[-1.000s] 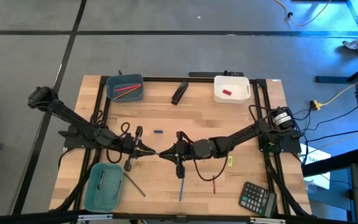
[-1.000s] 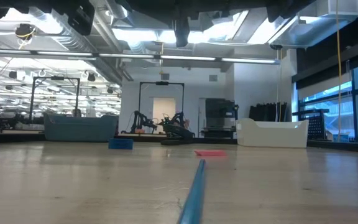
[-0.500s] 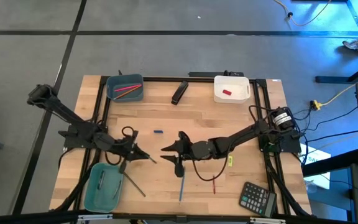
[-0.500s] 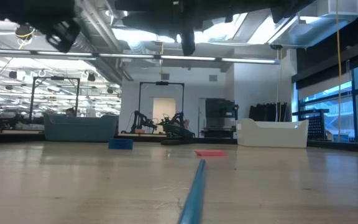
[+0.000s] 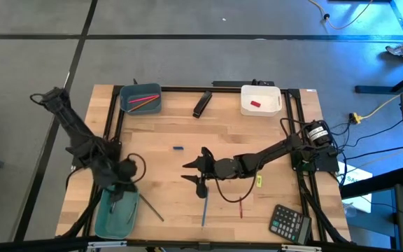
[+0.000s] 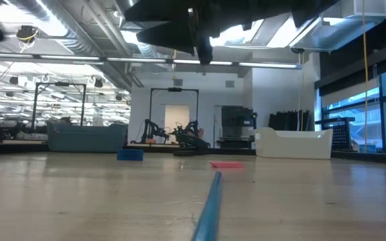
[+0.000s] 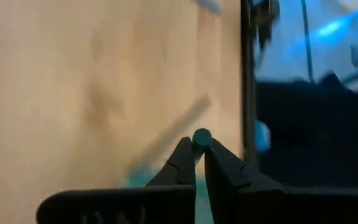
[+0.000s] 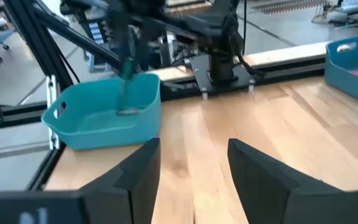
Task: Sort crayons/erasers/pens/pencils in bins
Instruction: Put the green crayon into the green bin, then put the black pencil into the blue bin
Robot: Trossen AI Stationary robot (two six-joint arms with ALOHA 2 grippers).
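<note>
Pale wood table (image 5: 187, 133), plastic bins (image 5: 115, 210)

no readable text, labels, or numbers

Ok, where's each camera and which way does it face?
High: overhead, straight down on the wooden table; both arms show.
Low: table-top level, along the long blue pencil; arms overhead.
Left wrist: down past the left fingers, shut on a slim teal pen.
Right wrist: past the open right fingers toward the oblong teal plastic bin.
Shared: high shows that bin too.
</note>
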